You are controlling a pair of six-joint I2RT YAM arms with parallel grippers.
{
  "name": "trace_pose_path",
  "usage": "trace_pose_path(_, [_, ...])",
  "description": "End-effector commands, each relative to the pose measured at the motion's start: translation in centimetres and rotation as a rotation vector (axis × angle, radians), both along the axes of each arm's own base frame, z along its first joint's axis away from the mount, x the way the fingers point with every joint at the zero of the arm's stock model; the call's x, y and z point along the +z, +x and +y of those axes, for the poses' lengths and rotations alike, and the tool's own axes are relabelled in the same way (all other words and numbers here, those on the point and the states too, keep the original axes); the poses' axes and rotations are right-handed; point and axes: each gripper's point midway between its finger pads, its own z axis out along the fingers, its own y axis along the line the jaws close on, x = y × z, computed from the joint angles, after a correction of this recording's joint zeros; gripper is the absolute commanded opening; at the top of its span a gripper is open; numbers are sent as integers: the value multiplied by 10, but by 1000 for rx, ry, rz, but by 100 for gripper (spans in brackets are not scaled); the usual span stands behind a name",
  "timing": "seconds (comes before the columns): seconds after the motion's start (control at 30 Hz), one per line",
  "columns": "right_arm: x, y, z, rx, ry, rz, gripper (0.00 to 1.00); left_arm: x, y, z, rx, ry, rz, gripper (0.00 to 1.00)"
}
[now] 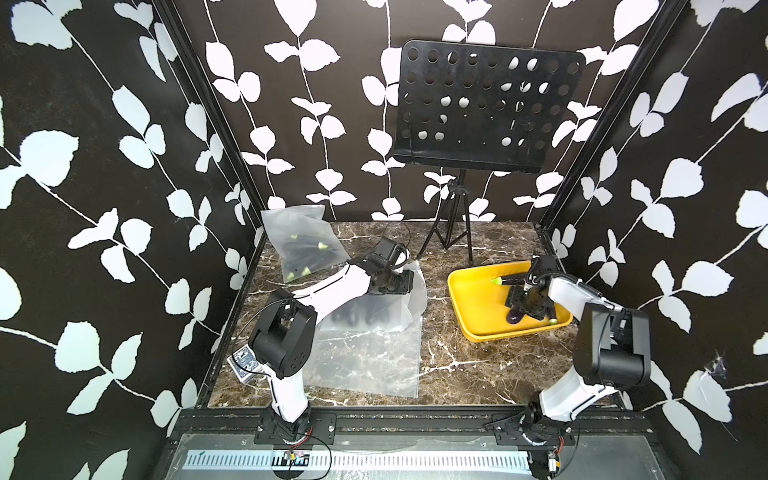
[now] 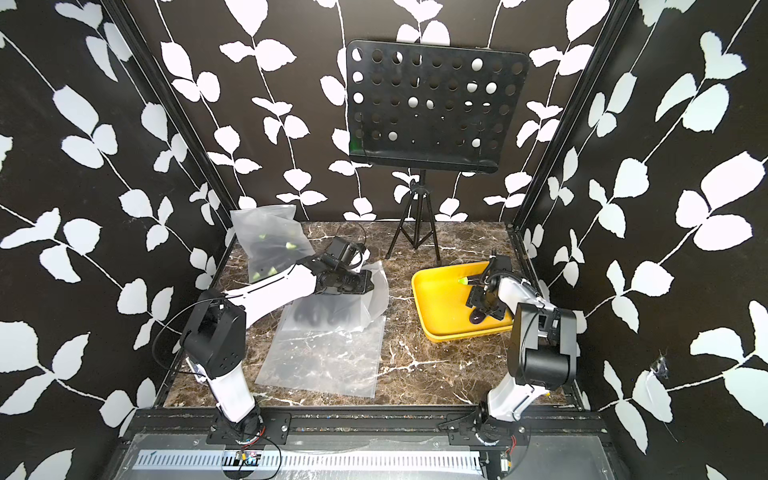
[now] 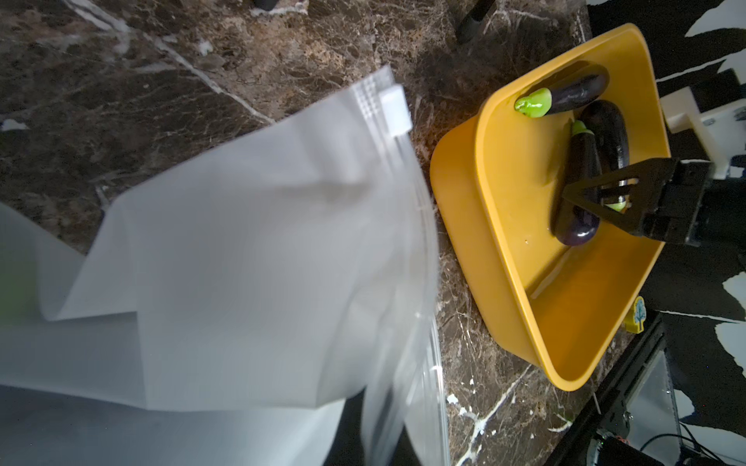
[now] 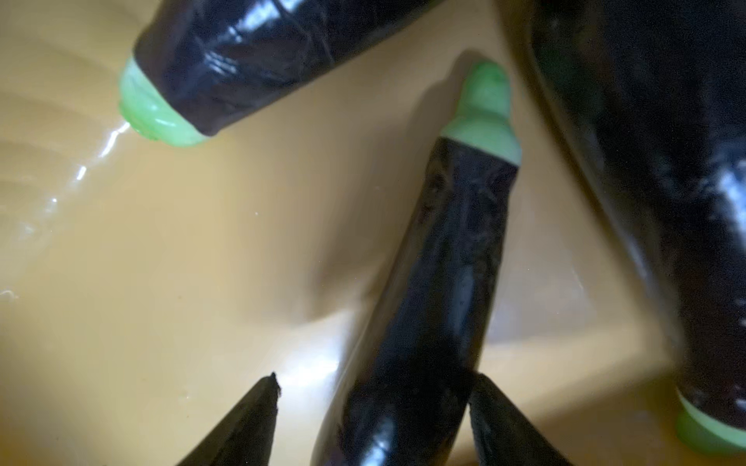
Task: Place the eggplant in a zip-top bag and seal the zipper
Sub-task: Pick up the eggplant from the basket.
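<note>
Nearest, at six o'clock, the black mounting rail (image 1: 415, 419) carries both arm bases. Just past it, toward seven o'clock, a flat frosted zip-top bag (image 1: 365, 361) lies on the dark marble tabletop (image 1: 478, 365).

Near the centre the left gripper (image 1: 409, 284) is clenched on a raised frosted zip-top bag (image 3: 250, 250), holding its edge up off the tabletop. Both top views show dark shapes through its lower part. The left wrist view shows the bag only as blurred film and a white slider (image 3: 395, 111) at one end of the zipper.

At three o'clock sits a yellow plastic tray (image 1: 478, 299), with the right gripper (image 4: 375, 379) reaching down into it. The top views give only a purple end and green stems there. The right wrist view shows the jaws parted around a slim dark-purple eggplant (image 4: 436, 282) lying in the tray: one fingertip (image 4: 484, 403) is against its skin, the other stands clear, so nothing is grasped. The left wrist view shows two more eggplants (image 3: 565, 97) beside it.

Farther back, at eleven o'clock, a clear bag of eggplants (image 1: 303, 245) lies in the corner. At twelve o'clock stands a black perforated music stand (image 1: 486, 108).
</note>
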Motion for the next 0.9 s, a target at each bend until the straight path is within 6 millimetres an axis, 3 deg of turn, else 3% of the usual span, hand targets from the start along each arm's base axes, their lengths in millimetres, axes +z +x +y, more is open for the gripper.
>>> trace_pose_path(0.0, [-8,-3,-3,-52,-7,26,62,17,4,0,-13,-15,-30,0])
trace_pose_path(0.07, [-10,-5,-5,-58,-19,36,53,18,4,2,-11,-10,-37,0])
trace_pose_path(0.2, [-10,-5,-5,-53,-20,40,45,23,5,1,-18,-19,-48,0])
trace_pose_path(0.4, [33,0,-2,-41,-13,-76,35,21,5,-6,-39,-42,-27,0])
trace_pose_path(0.63, [64,-12,11,-17,14,-137,32,24,8,-7,-25,-51,-31,0])
trace_pose_path(0.73, [94,-1,42,38,54,-275,32,24,9,-11,-24,-68,-23,0])
trace_pose_path(0.87, [141,24,126,187,157,-490,32,24,10,-18,-29,-96,6,0])
